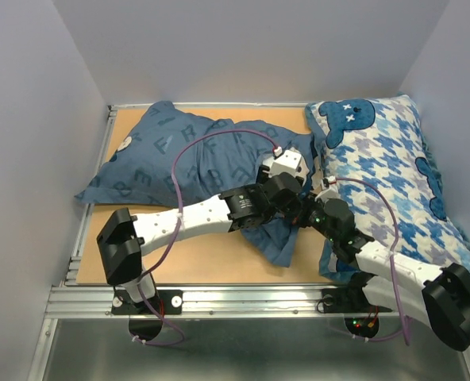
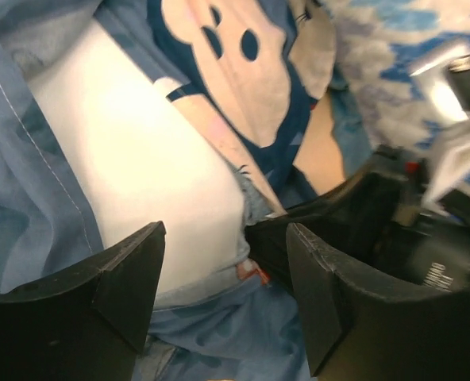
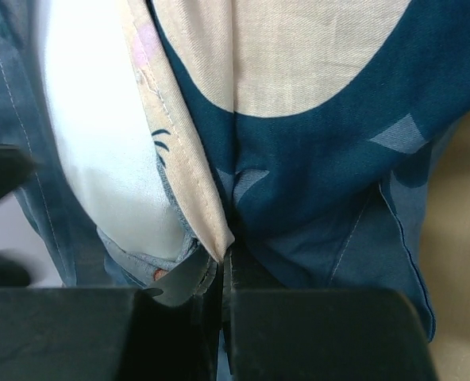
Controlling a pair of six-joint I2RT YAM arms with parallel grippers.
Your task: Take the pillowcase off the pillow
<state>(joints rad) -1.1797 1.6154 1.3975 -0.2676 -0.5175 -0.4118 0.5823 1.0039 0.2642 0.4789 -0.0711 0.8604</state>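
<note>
**Clamped right pincer [image 3: 221, 274] on the hem, left pincer [image 2: 227, 258] spread at the mouth**

Closest to the lens in right wrist view: both fingers pressed together w/ the pillowcase [image 1: 195, 159] hem [image 3: 203, 190] nipped btwn them, at the open mouth. Left pincer has its fingers [image 2: 128, 278] wide apart, holding nothing, aimed at the bare white pillow [image 2: 140, 175] showing thru the opening; right pincer's black body sits just beside it. Pillowcase, pillow mostly inside, lies across left & middle of the desk [image 1: 211, 258], mouth end next to the houndstooth pillow [image 1: 386, 167] on the right; touching or not, can't tell

Handling, as I judge it: case is thin, limp cloth, light, will bunch & drag rather than slide off clean. Stitched hem looks the strongest spot, so the present grip seems sensible. Pillow is plump, squashy, bulky but prob. light, and likely clings to the cloth by friction. Best hold for left pincer: the exposed white edge, deep enough that stuffing doesn't squirm out, w/ no blue cloth caught in. Risk: a pinch taking both layers, so case & pillow travel together
</note>
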